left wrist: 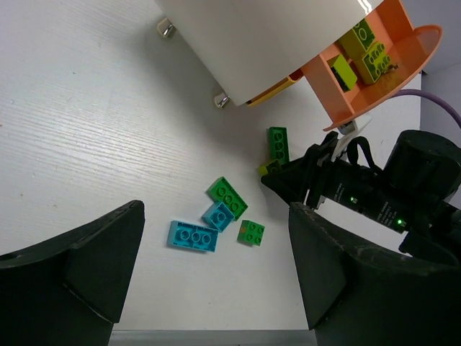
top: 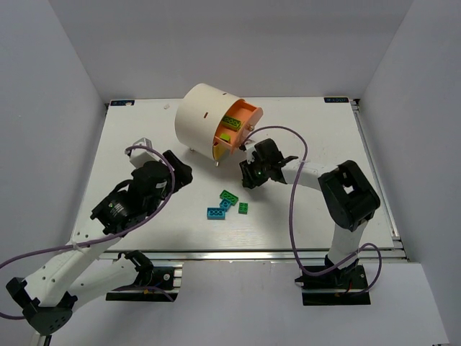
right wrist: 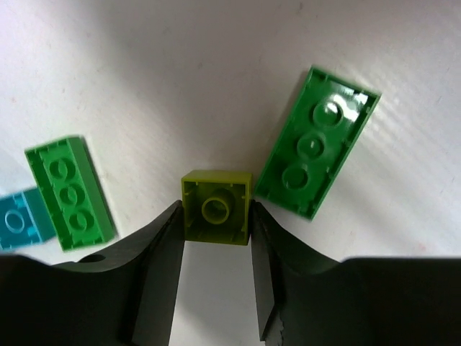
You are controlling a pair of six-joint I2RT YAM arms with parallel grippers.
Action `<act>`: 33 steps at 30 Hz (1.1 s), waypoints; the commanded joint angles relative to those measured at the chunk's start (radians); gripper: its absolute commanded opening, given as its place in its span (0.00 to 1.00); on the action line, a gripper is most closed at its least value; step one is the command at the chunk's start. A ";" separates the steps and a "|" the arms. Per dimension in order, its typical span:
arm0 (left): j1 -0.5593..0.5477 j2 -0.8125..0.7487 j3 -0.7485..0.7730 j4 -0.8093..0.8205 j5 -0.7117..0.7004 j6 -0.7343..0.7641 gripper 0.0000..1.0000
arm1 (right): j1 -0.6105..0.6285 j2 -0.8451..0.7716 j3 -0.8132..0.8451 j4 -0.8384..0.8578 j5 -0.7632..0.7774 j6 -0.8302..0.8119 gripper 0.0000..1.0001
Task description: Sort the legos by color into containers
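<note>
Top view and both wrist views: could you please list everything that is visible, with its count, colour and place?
drum cabinet: one, cream, far middle of the table
open drawer: one, orange, pulled out of the drum on the right arm's side
drawer bricks: three visible, yellow-green, inside the orange drawer
green bricks: three, green, on the table in front of the drum
cyan bricks: two, cyan, next to each other among the green ones
small yellow-green brick: one, yellow-green, on the table between the right jaws
table: one, white, under everything
left arm: one, black and white, jaws wide open and empty
right arm: one, black and white, jaws against both sides of the small yellow-green brick
</note>
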 commanded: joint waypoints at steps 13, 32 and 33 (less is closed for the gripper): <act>-0.005 0.005 -0.208 0.073 0.169 -0.110 0.91 | -0.060 -0.608 -0.318 0.010 -0.233 -0.283 0.13; -0.005 0.087 -0.440 0.231 0.360 -0.187 0.92 | -0.057 -0.247 0.398 0.089 -0.232 -0.228 0.16; -0.005 0.087 -0.446 0.234 0.365 -0.187 0.92 | -0.055 -0.228 0.429 0.084 -0.226 -0.228 0.17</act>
